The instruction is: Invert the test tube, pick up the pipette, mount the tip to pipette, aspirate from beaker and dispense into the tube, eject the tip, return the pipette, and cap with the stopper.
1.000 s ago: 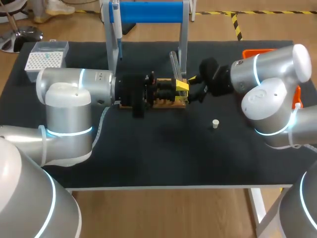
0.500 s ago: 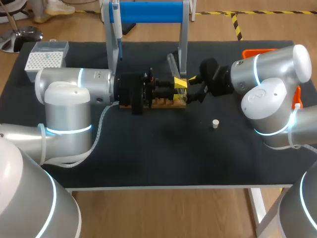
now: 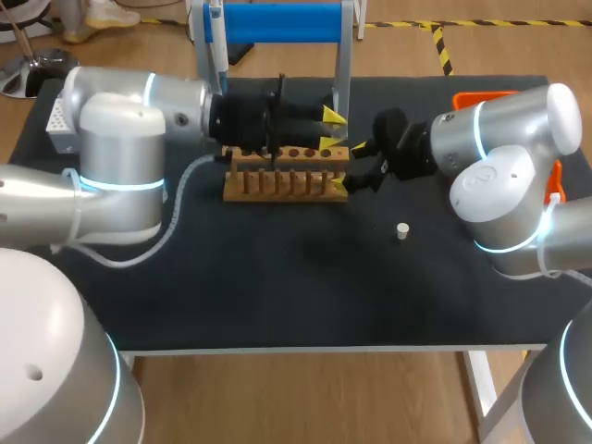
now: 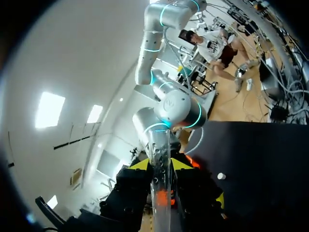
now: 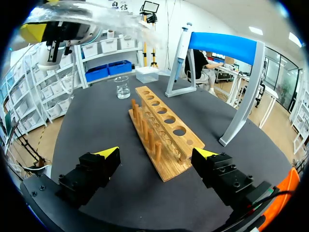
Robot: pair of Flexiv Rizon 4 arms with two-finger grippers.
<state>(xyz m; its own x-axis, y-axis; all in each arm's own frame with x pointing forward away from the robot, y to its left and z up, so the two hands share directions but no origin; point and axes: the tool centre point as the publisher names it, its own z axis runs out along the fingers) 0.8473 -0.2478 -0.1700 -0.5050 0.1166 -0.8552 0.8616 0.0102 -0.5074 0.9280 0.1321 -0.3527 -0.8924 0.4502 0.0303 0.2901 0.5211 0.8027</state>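
My left gripper [image 3: 328, 128] hangs above the back of the wooden rack [image 3: 287, 176], shut on a clear test tube [image 4: 159, 183] that sticks out past its yellow fingertips [image 4: 140, 164]. In the right wrist view the tube [image 5: 96, 19] lies nearly level, high above the table. My right gripper [image 3: 350, 167] is open and straddles the rack's right end [image 5: 161, 130] without touching it. The pipette [image 5: 182, 48] hangs on the blue stand [image 3: 277, 23]. A glass beaker [image 5: 122, 87] stands beyond the rack. The white stopper [image 3: 401, 230] lies on the mat, right of the rack.
A white tip box [image 3: 63, 111] sits at the back left, mostly hidden behind my left arm. An orange tray [image 3: 481, 95] shows at the back right behind my right arm. The stand's grey legs [image 3: 342, 65] rise just behind the rack.
My left arm has lifted the test tube out of the rack and swung up and back, uncovering the rack. The right gripper has stayed in place.
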